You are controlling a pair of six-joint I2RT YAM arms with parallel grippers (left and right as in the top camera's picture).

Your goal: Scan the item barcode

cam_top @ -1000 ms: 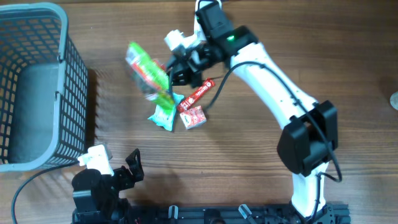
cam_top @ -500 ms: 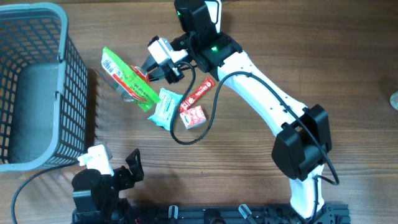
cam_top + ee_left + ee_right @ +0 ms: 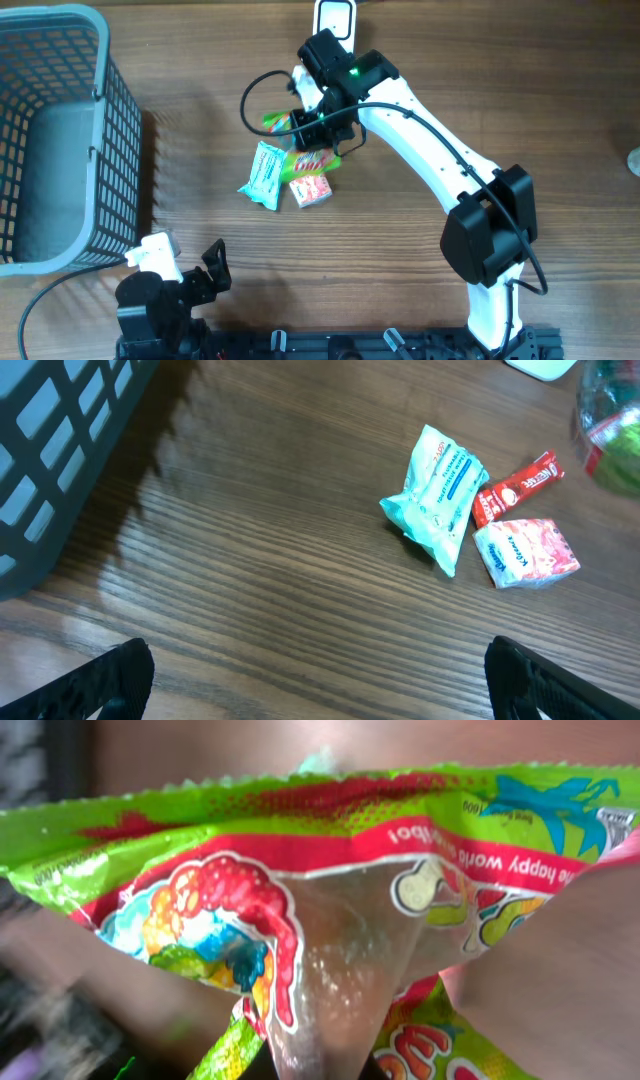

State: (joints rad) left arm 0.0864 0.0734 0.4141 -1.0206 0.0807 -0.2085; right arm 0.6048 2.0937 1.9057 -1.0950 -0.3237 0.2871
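This looks like a robotics lab bench laid out as a shop checkout. A wood-grain table (image 3: 200, 230) carries a grey plastic shopping basket (image 3: 125, 150) at the upper left of the overhead view. Small retail snack packs are gathered near the middle: a teal packet (image 3: 265, 175), a red-and-white packet (image 3: 311, 188) and a green sweets bag (image 3: 278, 122). A white device (image 3: 333, 14) sits at the top edge. A white arm (image 3: 430, 150) and a black arm (image 3: 165, 295) rise from a black rail (image 3: 350, 345) along the bottom edge.

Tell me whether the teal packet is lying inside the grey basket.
No, the teal packet lies on the wooden table, outside the grey basket, next to a small red-and-white packet.
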